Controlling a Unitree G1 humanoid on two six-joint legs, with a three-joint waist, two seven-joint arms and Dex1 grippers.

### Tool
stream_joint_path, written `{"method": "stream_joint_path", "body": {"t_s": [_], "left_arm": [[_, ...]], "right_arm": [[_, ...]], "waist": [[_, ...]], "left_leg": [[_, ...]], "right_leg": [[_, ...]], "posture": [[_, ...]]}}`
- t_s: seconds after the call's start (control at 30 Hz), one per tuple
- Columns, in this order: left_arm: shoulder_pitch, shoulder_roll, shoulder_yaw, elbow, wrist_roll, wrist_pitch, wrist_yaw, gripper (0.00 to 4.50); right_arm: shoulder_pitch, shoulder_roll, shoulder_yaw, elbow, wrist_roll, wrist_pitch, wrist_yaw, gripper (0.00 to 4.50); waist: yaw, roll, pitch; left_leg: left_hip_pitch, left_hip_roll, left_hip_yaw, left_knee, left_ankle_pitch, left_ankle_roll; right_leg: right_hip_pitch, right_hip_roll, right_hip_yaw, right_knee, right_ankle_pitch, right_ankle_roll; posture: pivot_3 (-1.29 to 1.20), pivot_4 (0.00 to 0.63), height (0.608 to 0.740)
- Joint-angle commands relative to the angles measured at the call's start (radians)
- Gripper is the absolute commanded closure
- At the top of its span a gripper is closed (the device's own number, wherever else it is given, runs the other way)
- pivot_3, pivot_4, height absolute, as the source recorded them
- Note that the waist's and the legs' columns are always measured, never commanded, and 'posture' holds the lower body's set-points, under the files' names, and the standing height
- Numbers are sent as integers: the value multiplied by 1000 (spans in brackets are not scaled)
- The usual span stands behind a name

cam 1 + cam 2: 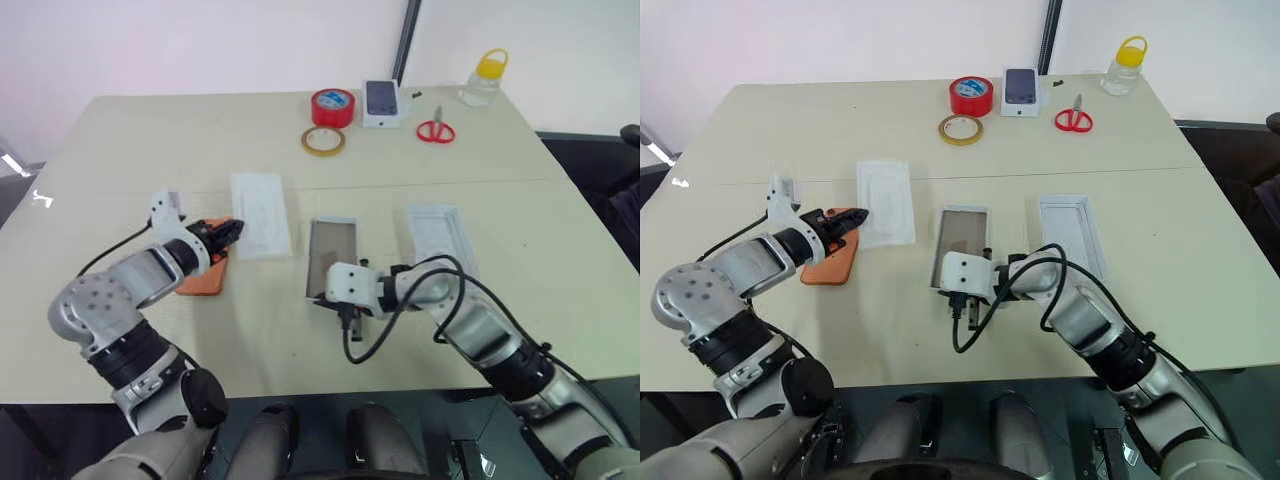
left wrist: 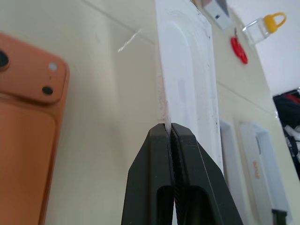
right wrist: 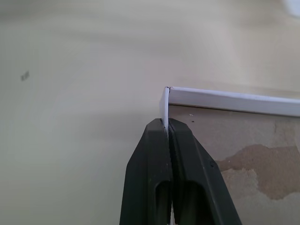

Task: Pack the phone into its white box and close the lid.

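The right gripper is pinched tight on the near rim of the white box, which lies open at the table's middle. The left gripper is clamped on the left edge of a thin white insert just left of the box. The orange phone lies camera side up beside that insert, under the left arm. The lid rests inside up, right of the box.
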Motion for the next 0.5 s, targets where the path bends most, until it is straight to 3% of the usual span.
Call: {"method": "stream_joint_path", "body": {"t_s": [0.03, 0.23, 0.33, 0.47, 0.5], "left_arm": [[-25, 12, 22, -16, -14, 9, -10, 4500], [-25, -11, 11, -33, -17, 26, -9, 4500], [-15, -27, 5, -46, -25, 27, -3, 4500], [5, -42, -14, -58, -36, 27, 4, 4500], [11, -46, -24, -60, -39, 27, 5, 4500]], "right_arm": [[-56, 62, 17, 36, -24, -4, -14, 4452], [-110, 130, 42, 148, -76, -27, -32, 4452], [-104, 139, 15, 126, -52, -14, -21, 3659], [-84, 114, -43, 51, -14, -18, -7, 1785], [-73, 89, -67, 16, 2, -15, 8, 1785]], "waist": [[0, 0, 0], [1, 0, 0], [1, -1, 0], [-1, -1, 0], [0, -1, 0]], "left_leg": [[0, 0, 0, 0, 0, 0], [0, 0, 0, 0, 0, 0], [0, 0, 0, 0, 0, 0], [0, 0, 0, 0, 0, 0], [0, 0, 0, 0, 0, 0]], "right_leg": [[0, 0, 0, 0, 0, 0], [0, 0, 0, 0, 0, 0], [0, 0, 0, 0, 0, 0], [-1, 0, 0, 0, 0, 0], [-1, 0, 0, 0, 0, 0]], "posture": [[0, 150, 740], [0, 150, 740], [0, 150, 740], [0, 150, 740], [0, 150, 740]]}}
